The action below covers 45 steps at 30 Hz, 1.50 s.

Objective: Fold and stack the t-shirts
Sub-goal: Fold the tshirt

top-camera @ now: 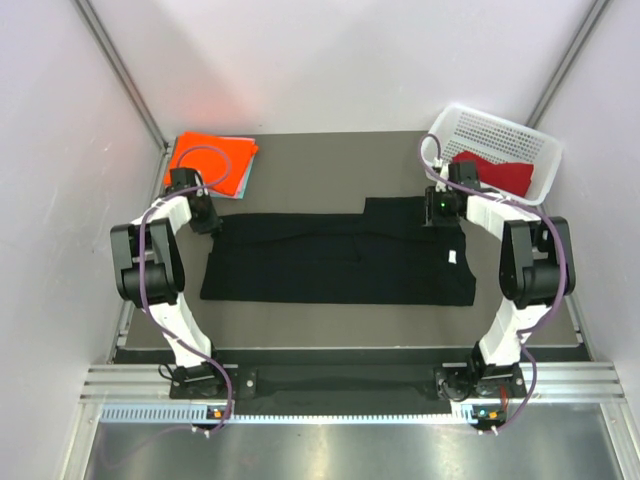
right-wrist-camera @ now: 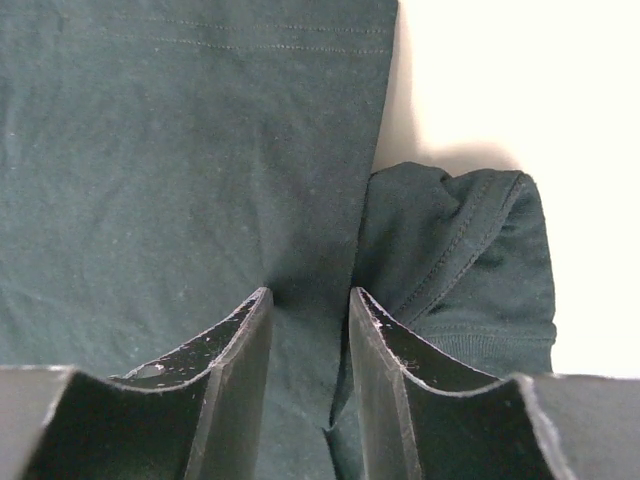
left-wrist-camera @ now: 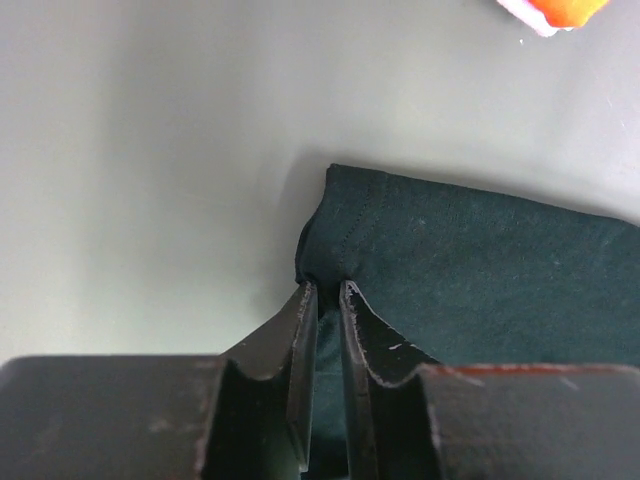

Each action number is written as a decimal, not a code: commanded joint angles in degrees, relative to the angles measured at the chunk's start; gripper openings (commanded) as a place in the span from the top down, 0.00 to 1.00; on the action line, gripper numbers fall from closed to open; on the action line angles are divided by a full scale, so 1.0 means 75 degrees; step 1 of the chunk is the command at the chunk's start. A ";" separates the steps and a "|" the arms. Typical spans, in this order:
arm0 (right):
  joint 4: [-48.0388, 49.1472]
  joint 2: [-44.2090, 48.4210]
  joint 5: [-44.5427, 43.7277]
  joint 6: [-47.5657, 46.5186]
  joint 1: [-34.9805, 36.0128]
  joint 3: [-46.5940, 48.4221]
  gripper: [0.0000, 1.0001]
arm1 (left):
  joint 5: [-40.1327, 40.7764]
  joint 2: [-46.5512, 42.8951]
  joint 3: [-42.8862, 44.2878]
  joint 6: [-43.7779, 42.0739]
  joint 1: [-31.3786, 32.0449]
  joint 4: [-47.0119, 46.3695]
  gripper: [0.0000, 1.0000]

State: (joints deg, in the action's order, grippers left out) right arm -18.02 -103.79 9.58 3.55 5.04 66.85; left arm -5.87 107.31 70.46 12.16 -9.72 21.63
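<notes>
On the table [top-camera: 330, 325], the black t-shirt [top-camera: 340, 265] lies flat, its long axis running nine to three o'clock. At its far corners, the left end effector [left-wrist-camera: 322, 286] narrowly pinches cloth at eleven o'clock, and the right end effector [right-wrist-camera: 310, 292], a third open, straddles a fold at one o'clock.

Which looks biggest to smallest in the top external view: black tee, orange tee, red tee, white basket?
1. black tee
2. white basket
3. orange tee, folded
4. red tee, only partly visible inside the basket
</notes>
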 commanded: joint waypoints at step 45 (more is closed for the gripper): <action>0.1594 0.3690 -0.0423 0.0663 -0.0121 -0.3158 0.94 | 0.0724 -0.0338 0.1164 0.0230 -0.0041 0.1663 0.80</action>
State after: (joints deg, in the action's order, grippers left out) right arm -12.23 -78.35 7.27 7.29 4.97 44.16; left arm -2.31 107.39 76.51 14.57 -9.69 33.08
